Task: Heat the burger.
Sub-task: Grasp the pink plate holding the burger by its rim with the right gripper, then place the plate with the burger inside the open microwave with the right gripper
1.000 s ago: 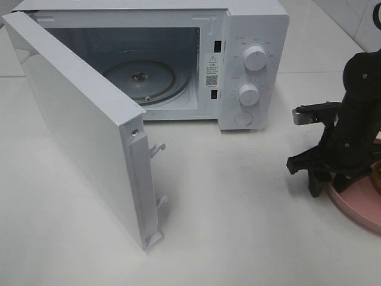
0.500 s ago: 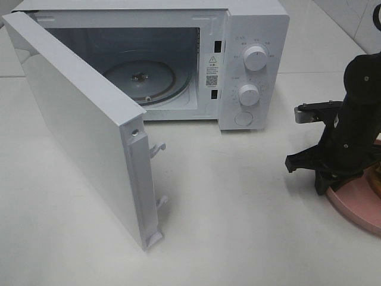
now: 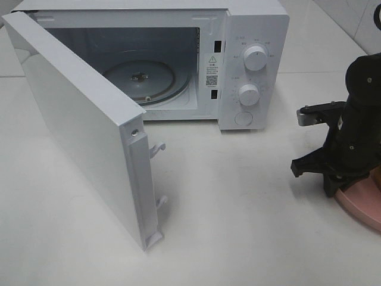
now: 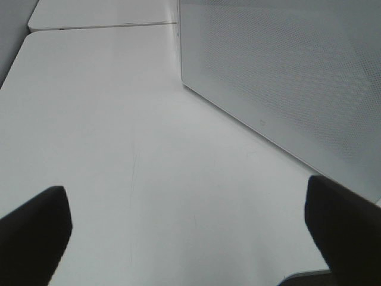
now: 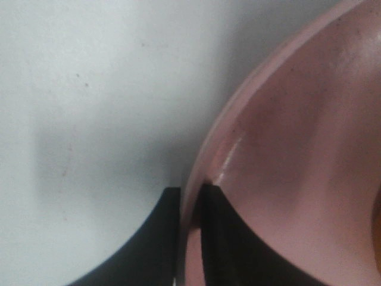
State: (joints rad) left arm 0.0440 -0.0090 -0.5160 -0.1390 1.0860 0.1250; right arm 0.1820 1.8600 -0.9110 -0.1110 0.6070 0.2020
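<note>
The burger shows in part at the right edge of the exterior high view. The pink plate (image 3: pixel 364 204) lies at the table's right edge. My right gripper (image 3: pixel 333 189) reaches down onto the plate's near-left rim. In the right wrist view the pink plate rim (image 5: pixel 205 149) runs between the two dark fingers (image 5: pixel 223 238), one inside the plate and one outside, and the right gripper (image 5: pixel 189 238) is shut on that rim. My left gripper (image 4: pixel 190 238) is open over bare table beside the microwave's open door, holding nothing.
The white microwave (image 3: pixel 253 59) stands at the back with its door (image 3: pixel 77 131) swung wide open toward the front left. Its glass turntable (image 3: pixel 140 77) carries nothing. White tabletop (image 3: pixel 238 202) lies between the microwave and the plate.
The right gripper's jaws have closed onto the plate rim. The right arm has shifted slightly to the right. The left gripper has stayed open.
</note>
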